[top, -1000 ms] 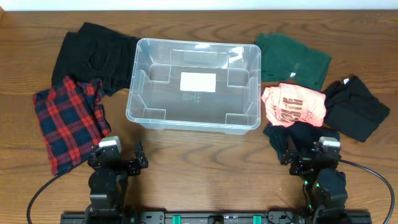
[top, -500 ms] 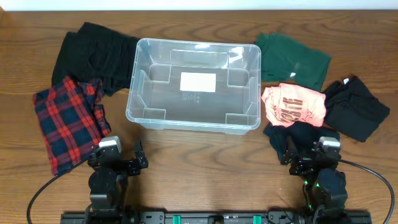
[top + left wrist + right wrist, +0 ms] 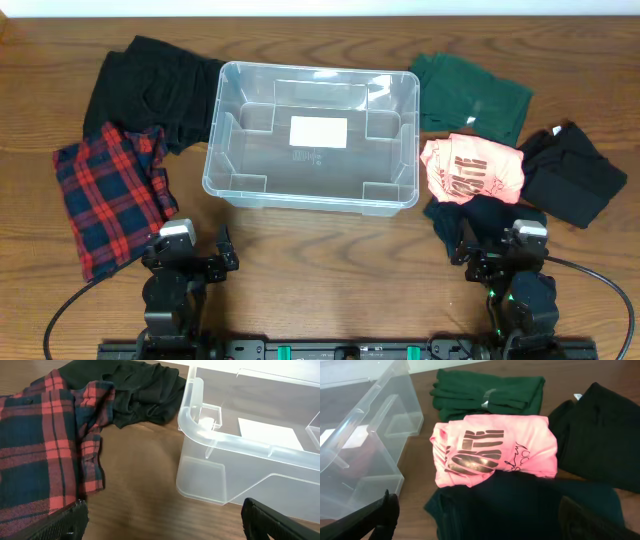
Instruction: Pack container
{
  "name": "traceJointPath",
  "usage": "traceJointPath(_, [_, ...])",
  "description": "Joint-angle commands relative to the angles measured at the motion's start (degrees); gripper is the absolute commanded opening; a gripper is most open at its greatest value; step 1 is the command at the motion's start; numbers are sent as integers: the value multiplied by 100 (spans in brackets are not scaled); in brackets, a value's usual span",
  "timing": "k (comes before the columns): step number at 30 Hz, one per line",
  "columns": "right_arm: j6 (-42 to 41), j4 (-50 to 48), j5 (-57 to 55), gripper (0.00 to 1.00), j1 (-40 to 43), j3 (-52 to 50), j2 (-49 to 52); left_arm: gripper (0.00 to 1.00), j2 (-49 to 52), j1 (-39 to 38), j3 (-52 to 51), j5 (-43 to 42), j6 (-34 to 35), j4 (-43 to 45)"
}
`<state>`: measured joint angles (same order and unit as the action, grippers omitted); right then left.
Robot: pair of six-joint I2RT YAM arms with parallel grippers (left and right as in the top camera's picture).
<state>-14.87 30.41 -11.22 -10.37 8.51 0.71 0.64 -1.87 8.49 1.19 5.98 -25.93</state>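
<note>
The left fingers (image 3: 62,522), black and blunt, stand wide apart and hold nothing above the brown wood-grain table (image 3: 320,260). At their 10 o'clock lies a rumpled red-and-navy plaid flannel shirt (image 3: 40,450), and at 12 o'clock past it a heap of soft black cloth (image 3: 140,395). At 1 o'clock stands the container (image 3: 187,415), a clear, colourless plastic rectangular bin with rounded corners and a thick moulded rim.

The right fingers (image 3: 377,517) are likewise spread wide and hold nothing. Just ahead of them lies a dark folded garment (image 3: 520,505). Its far edge lies under a folded pink T-shirt (image 3: 495,450) with dark cracked lettering. A folded dark green garment (image 3: 487,392) lies at 12 o'clock and a black one (image 3: 600,445) at 2 o'clock.

From overhead the container sits mid-table, between the two groups of clothes, with nothing in it. A white rectangular label (image 3: 318,131) shows on its bottom.
</note>
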Motion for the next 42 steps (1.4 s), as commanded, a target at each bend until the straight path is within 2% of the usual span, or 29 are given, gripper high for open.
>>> traceJointPath(1, [-74,-7,-57,99,-42,-22,-39,98,42,35,-103,-101,26,-9])
traceJointPath(6, [-74,-7,-57,99,-42,-22,-39,98,42,35,-98,-125,144,46])
traceJointPath(9, [-74,-7,-57,99,-42,-22,-39,98,44,35,44,-455,317,417])
traceJointPath(12, [-74,-7,-57,99,-42,-22,-39,98,81,35,531,-555,308,946])
traceJointPath(18, [-74,-7,-57,99,-42,-22,-39,98,719,35,1576,-111,308,866])
traceJointPath(21, [-74,-7,-57,99,-42,-22,-39,98,1484,37,2216,11,308,455])
traceJointPath(24, [-74,-7,-57,99,-42,-22,-39,98,2503,39,3062,483,275,-216])
traceJointPath(27, [-74,-7,-57,99,-42,-22,-39,98,3689,192,4172,1005,-92,-1084])
traceJointPath(30, [-74,-7,-57,99,-42,-22,-39,98,4806,581,5270,1064,-426,-1836])
traceJointPath(34, [-74,-7,-57,99,-42,-22,-39,98,6076,1067,6522,1001,-426,-2608])
traceJointPath(39, [-74,-7,-57,99,-42,-22,-39,98,6756,1182,7114,850,-426,-2992])
traceJointPath(42, [-74,-7,-57,99,-42,-22,-39,98,6852,1591,7114,166,-431,-3023])
